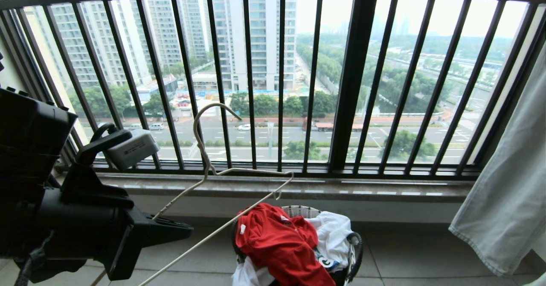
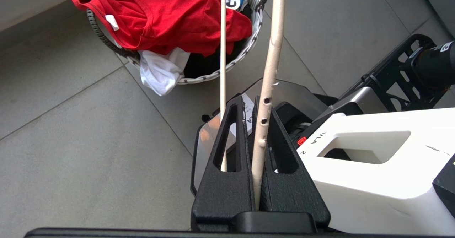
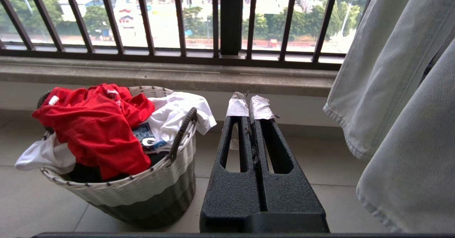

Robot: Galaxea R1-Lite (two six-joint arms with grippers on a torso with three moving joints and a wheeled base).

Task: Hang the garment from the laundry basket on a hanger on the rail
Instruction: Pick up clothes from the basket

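The red garment lies crumpled on top of the laundry basket on the tiled floor by the balcony wall. My left gripper is low at the left, shut on one arm of the cream wire hanger. The hanger's hook points up in front of the bars, and its far corner reaches over the basket. In the left wrist view the hanger runs up between the closed fingers toward the garment. My right gripper is shut and empty, level, just beside the basket. The rail is out of view.
A white T-shirt and dark cloth lie under the garment. Black balcony bars and a stone ledge stand behind the basket. Pale denim cloth hangs at the right. My own base sits below the left gripper.
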